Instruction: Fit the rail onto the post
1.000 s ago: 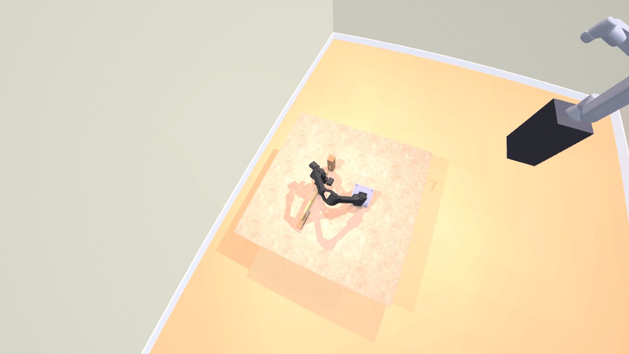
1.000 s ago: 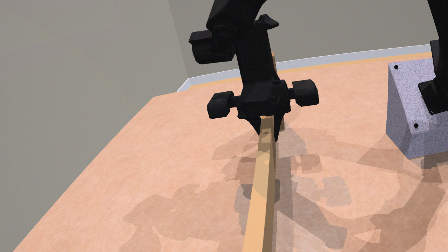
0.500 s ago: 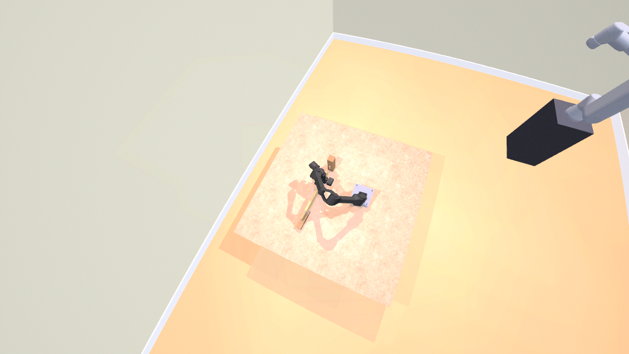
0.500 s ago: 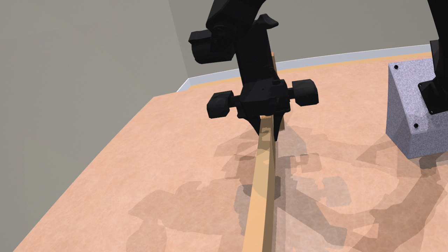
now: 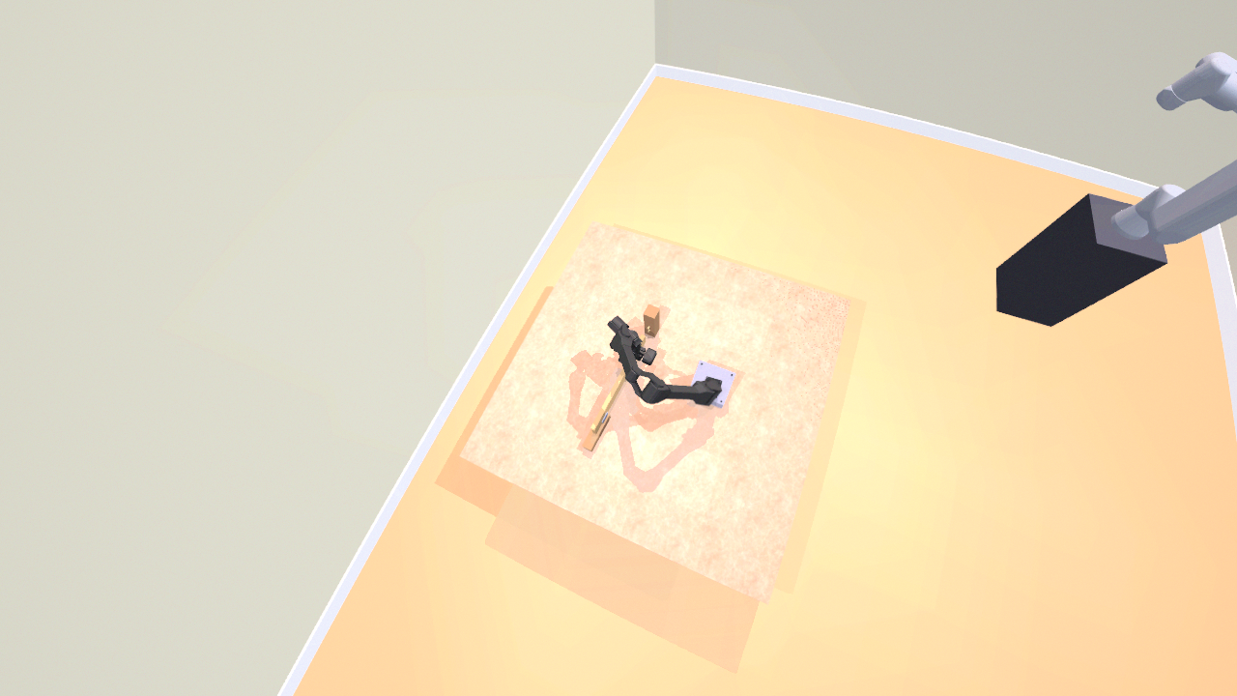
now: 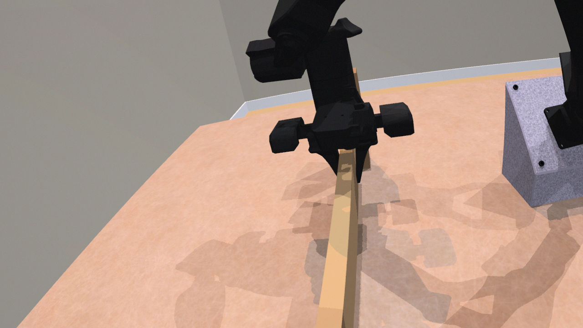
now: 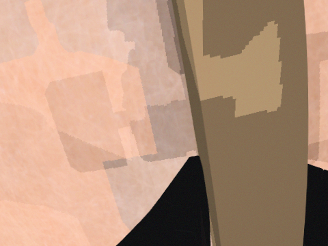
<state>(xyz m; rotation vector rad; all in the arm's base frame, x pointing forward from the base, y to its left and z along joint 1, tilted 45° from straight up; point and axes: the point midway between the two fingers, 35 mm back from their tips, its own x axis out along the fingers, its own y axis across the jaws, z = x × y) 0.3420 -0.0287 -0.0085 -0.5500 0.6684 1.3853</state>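
Observation:
The long wooden rail (image 5: pixel 613 393) (image 6: pixel 338 253) (image 7: pixel 256 191) runs from my gripper to the low footboard block (image 5: pixel 591 443), where its far end lies at the bracket (image 5: pixel 604 420). My gripper (image 6: pixel 348 178) (image 7: pixel 223 162) is shut on the rail near its post end, one finger on each side. The rail looks raised off the table there, with its shadow beside it. The short wooden post (image 5: pixel 651 321) (image 6: pixel 368 161) stands just beyond the gripper. A small light peg spot shows on it in the top view, seemingly with a narrow gap to the rail end. The holes and exact alignment are hidden.
The arm's grey base block (image 5: pixel 703 370) (image 6: pixel 517 155) stands right of the rail. The arm arches from it over to the rail. A dark box (image 5: pixel 1072 259) with a grey arm shape is far off to the right, beyond the table.

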